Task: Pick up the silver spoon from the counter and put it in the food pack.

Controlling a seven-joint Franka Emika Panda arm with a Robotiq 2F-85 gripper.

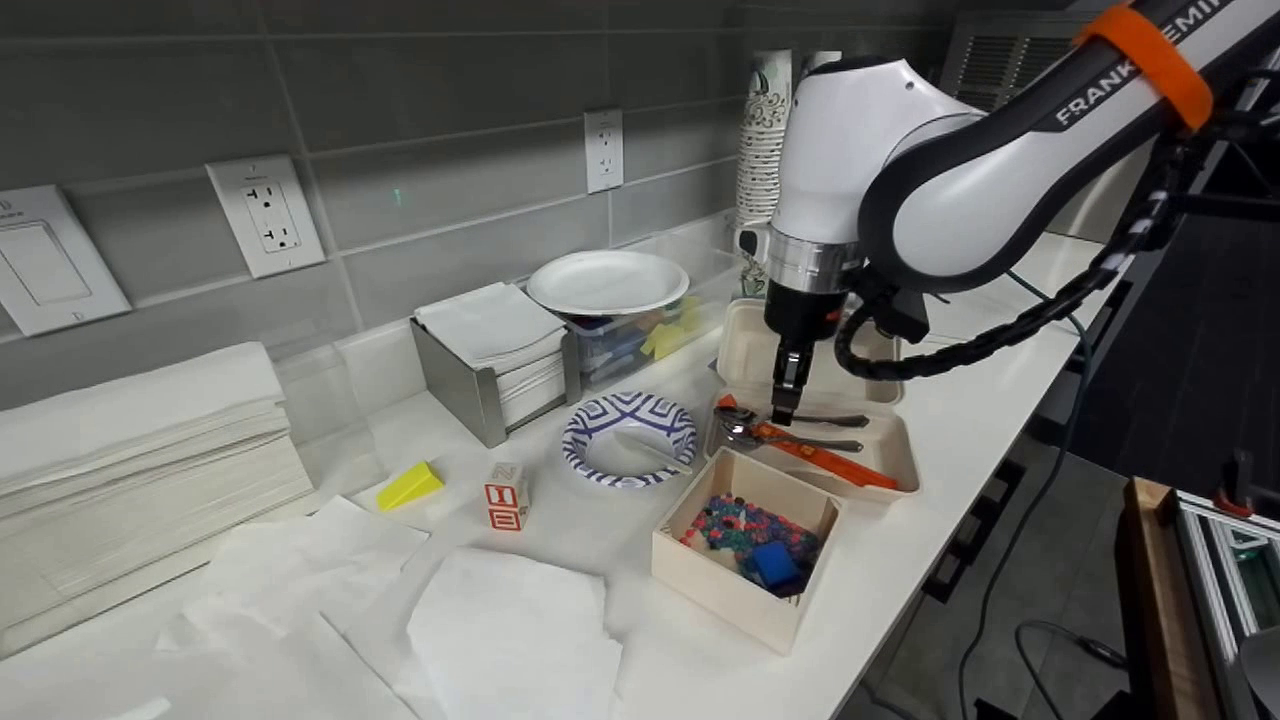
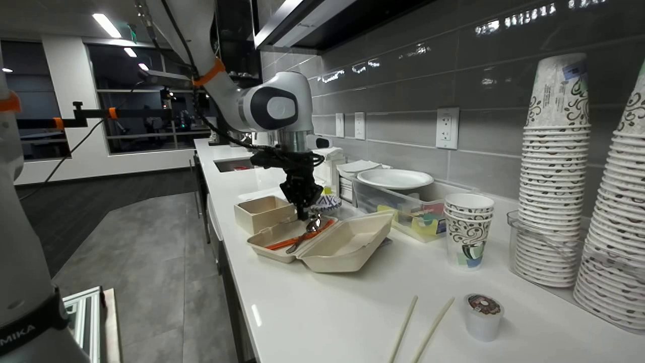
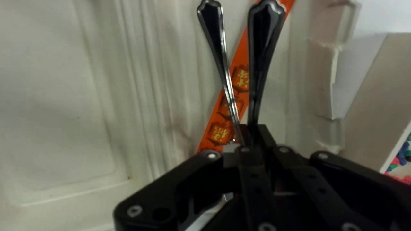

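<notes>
Grey wall tiles point(image 1: 450, 160) rise behind the back edge of a long white surface point(image 2: 342, 312). Near the surface's front edge lies the food pack point(image 2: 347, 247), its lid folded back. The silver spoon point(image 3: 260, 54) is at the pack, over its base: the dark handle runs between the fingers of the hand point(image 1: 784, 410), which stand narrow and pinch it. Whether the spoon touches the base, I cannot tell. Just beside it is a second metal utensil point(image 3: 219, 51), and an orange strip point(image 1: 845, 466) with printed squares passes beneath both handles. A shiny spoon bowl point(image 2: 314, 224) shows next to the fingers in both exterior views; which handle it belongs to is unclear. Also by the front edge, right beside the pack, a smaller square box point(image 1: 735, 590) holds colourful beads point(image 1: 735, 520) and a blue block point(image 1: 775, 565). Toward the back edge are a patterned bowl point(image 1: 628, 408), napkins point(image 1: 490, 325), white plates point(image 1: 608, 278) and stacked paper cups point(image 2: 554, 171).
</notes>
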